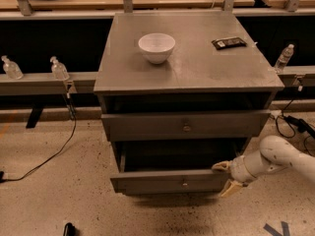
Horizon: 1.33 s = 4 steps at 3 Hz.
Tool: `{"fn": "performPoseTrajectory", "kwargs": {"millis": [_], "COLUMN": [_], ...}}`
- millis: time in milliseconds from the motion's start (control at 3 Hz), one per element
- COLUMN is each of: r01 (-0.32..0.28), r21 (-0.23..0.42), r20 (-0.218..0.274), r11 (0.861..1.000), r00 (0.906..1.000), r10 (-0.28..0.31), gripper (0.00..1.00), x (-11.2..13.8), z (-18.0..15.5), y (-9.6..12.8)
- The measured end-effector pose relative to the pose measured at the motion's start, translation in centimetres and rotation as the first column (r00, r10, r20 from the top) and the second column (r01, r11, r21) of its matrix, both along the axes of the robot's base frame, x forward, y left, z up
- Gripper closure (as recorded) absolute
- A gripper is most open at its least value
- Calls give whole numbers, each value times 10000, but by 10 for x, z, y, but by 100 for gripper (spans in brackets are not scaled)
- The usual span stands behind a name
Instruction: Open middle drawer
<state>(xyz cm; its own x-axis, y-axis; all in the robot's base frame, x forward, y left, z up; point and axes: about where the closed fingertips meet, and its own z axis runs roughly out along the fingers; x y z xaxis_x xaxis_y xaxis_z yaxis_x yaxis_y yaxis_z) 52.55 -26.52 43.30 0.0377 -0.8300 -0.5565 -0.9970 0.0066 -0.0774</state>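
Note:
The middle drawer [172, 181] is a long dull-grey front with a small round knob [184, 183]. It stands pulled out toward me, leaving a dark gap above it. The uppermost drawer front [186, 125] sits above, less far out. The lowest drawer is hidden beneath the pulled-out one. My gripper [226, 177], on a white arm [275, 156] coming in from the right, is at the right end of the middle drawer front. It is open, with one pale finger [222, 166] at the front's top edge and the other at its lower edge.
A white bowl [156, 46] and a dark flat packet [229, 43] lie on the cabinet top [197, 68]. Small bottles [59, 69] stand on rails on either side. Cables [54, 151] run over the speckled floor on the left and right.

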Motion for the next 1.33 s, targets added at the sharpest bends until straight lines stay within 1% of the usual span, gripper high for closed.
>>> {"fn": "performPoseTrajectory", "kwargs": {"millis": [333,667,1000,1333], "r01": [0,-1,-441,-1033], "r21": [0,0,-56,-122], "r20": [0,1,555,1408], "r11": [10000,10000,9990,9946], "r00": [10000,10000,9975,9846], "r10": [0,1,443,1040], "gripper": [28,12,0,0], "x": [0,0,1,5], "z": [0,0,30,76], "y": [0,0,34,83]}}
